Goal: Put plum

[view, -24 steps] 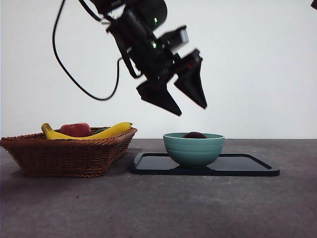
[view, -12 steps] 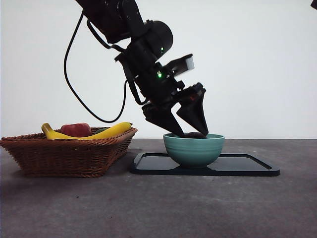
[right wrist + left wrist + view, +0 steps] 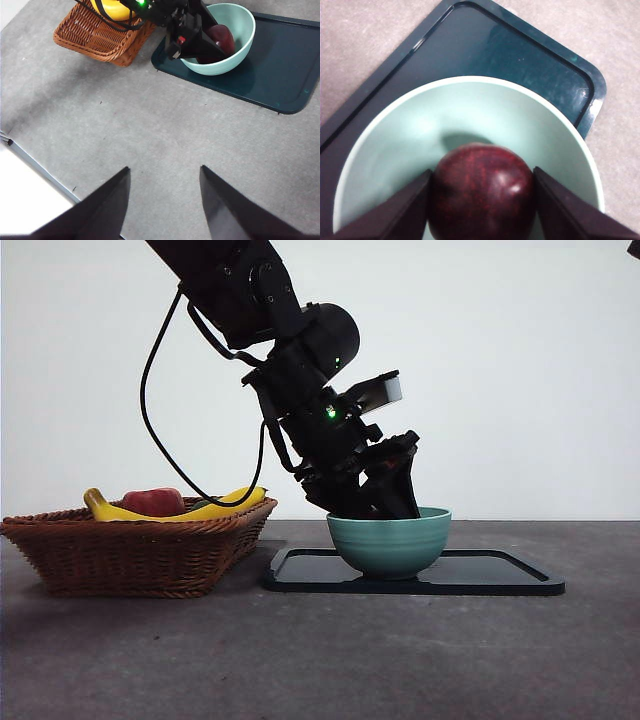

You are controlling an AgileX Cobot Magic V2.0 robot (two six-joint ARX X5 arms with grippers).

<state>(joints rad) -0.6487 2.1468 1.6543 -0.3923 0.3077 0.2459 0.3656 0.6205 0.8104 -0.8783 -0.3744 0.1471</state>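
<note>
The plum (image 3: pixel 482 197), dark maroon and glossy, lies in the pale green bowl (image 3: pixel 415 130). My left gripper (image 3: pixel 482 172) reaches down into that bowl, and its two black jaws press against the plum's sides. In the front view the left gripper (image 3: pixel 385 502) dips behind the bowl (image 3: pixel 390 540) rim and hides the plum. The right wrist view shows the plum (image 3: pixel 222 37) in the bowl (image 3: pixel 240 20) beside the left arm. My right gripper (image 3: pixel 162 200) hangs open high over bare table, holding nothing.
The bowl stands on a dark tray (image 3: pixel 500 575). Left of the tray sits a wicker basket (image 3: pixel 130 550) holding a banana (image 3: pixel 220 505) and a larger red fruit (image 3: pixel 152 501). Grey table lies in front of both.
My left gripper came down from above the bowl into it, and its jaws drew in around the plum. The bowl shifted slightly to the left.
</note>
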